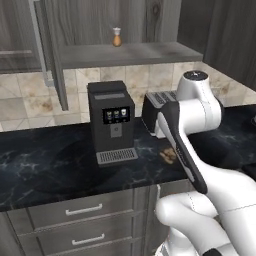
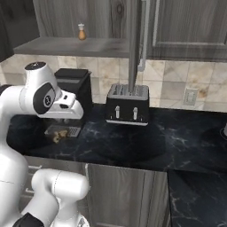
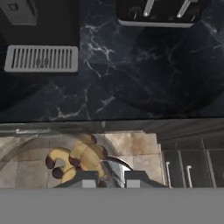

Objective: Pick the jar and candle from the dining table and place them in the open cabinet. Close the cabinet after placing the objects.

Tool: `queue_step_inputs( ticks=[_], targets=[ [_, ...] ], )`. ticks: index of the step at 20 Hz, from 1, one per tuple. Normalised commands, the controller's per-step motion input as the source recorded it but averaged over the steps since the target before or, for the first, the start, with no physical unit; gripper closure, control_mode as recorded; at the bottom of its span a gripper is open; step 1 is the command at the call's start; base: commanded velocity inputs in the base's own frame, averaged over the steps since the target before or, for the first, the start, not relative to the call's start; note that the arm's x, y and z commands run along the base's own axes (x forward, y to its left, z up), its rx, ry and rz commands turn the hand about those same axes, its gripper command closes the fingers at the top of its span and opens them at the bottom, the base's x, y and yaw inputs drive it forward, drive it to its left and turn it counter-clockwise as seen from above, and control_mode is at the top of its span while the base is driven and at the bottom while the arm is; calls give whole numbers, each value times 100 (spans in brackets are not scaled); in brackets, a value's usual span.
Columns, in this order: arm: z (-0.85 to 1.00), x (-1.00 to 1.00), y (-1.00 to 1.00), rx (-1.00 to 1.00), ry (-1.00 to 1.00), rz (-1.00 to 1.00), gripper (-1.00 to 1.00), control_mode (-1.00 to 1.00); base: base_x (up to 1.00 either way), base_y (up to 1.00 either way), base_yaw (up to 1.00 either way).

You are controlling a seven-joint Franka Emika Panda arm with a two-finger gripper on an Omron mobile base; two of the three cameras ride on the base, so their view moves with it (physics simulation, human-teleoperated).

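In the hand view, the gripper (image 3: pixel 111 178) sat at the bottom centre, its jaws drawn in on the jar (image 3: pixel 76 159), a smoky-glass cylinder with brownish-gold bits visible at its base. The jar was held clear of the black marble counter (image 3: pixel 131 78); in the left base view those bits showed at centre right, just beside the forearm. The coffee machine (image 1: pixel 111 120) and the toaster (image 2: pixel 127 104) stood on the counter behind it. Higher up, the cabinet shelf (image 1: pixel 145 52) carried a small orange item (image 1: pixel 116 37), with the open door (image 2: pixel 134 44) edge-on.

Handling judgement: glass is rigid, smooth and breakable, and moderately heavy. The grip should stay on the side wall, and set-down on the shelf should be gentle.
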Motion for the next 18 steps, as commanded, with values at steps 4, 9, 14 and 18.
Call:
queue_step_inputs(
  ticks=[4, 9, 14, 18],
  targets=[
    [51, 23, 0, -9, -23, 2, 100, -100, 0, 0, 0],
    [100, 30, 0, 0, -36, 0, 100, -100, 0, 0, 0],
    [100, 23, -6, 4, -39, 0, 100, -100, 0, 0, 0],
    [100, 0, 0, 10, -33, 0, 100, -100, 0, 0, 0]
  ],
)
